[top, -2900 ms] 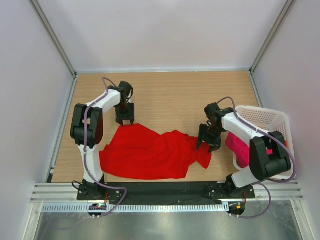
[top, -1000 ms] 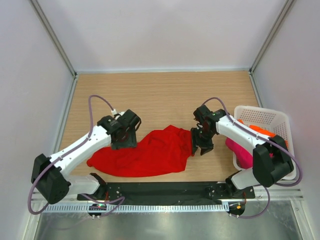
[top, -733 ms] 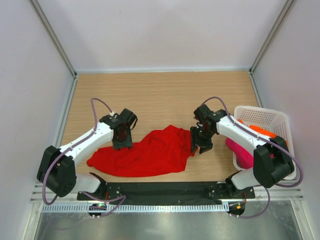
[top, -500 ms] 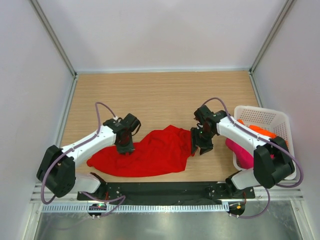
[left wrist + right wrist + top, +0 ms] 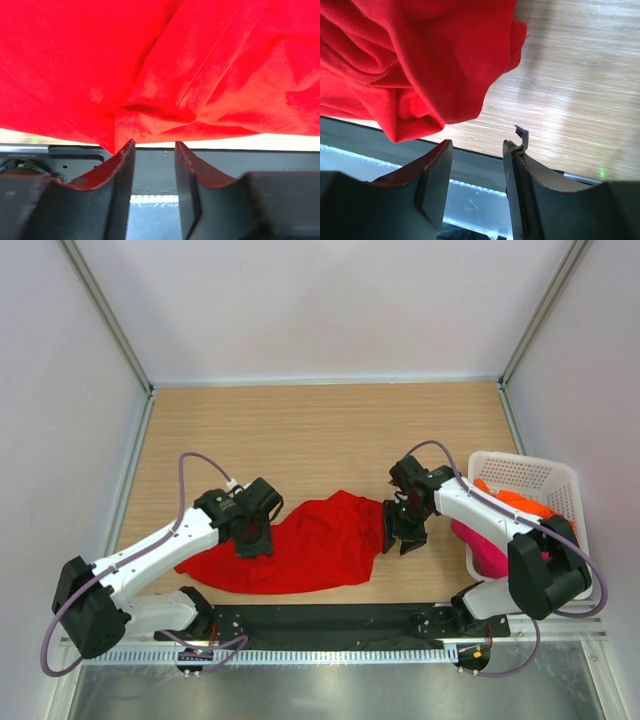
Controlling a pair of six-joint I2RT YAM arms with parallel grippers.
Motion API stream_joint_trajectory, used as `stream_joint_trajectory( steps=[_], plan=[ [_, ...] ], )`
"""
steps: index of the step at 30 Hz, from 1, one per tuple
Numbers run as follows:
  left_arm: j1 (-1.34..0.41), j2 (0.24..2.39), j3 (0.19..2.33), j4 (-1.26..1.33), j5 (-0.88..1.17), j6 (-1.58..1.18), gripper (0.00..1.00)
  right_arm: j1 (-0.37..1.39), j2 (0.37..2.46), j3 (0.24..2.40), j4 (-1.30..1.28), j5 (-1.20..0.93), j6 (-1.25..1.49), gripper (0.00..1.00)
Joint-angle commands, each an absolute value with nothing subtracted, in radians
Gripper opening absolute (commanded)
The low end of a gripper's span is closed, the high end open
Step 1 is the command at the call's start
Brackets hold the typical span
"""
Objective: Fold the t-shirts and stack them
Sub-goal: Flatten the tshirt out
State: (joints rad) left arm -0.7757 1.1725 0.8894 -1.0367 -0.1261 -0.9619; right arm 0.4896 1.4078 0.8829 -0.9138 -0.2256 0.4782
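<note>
Few markings show anywhere. The left wrist view catches a strip of small white print on the black rail [image 5: 22,155] under the cloth, too small to read. The shirts are plain.

The red t-shirt [image 5: 300,550] lies crumpled on the wooden surface [image 5: 330,430], toward 6 o'clock from its middle. Its long axis runs from about 8 o'clock to 2 o'clock. The folds hide the collar and hem, so which end is the neck cannot be told.

The left jaws hover above the shirt's left part. They stand a little apart, and the dark rail and a bright white strip show in the gap. A fold of red cloth lies below the tip of one finger [image 5: 122,170].

The right jaws hang at the shirt's 3 o'clock end. They are apart and empty, with the cloth's edge just beside them.

At 3 o'clock stands a white lattice basket [image 5: 540,465]. The magenta-pink t-shirt [image 5: 470,540] drapes over its 9 o'clock wall, and the orange t-shirt [image 5: 515,502] lies inside.
</note>
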Motion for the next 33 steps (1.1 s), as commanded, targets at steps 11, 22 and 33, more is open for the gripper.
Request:
stream_joint_trajectory(
  steps=[11,22,33],
  plan=[
    [-0.707,1.253,0.815,-0.987,-0.157,-0.899,0.45,0.483,1.321,0.853,-0.907,-0.242,0.499,0.52],
    [-0.687,1.316,0.782,-0.899,-0.123,-0.881,0.43,0.482,1.313,0.834,-0.893,-0.256,0.522,0.52],
    [-0.683,1.298,0.755,-0.885,-0.074,-0.9,0.32,0.483,1.315,0.831,-0.891,-0.252,0.528,0.52]
  ],
)
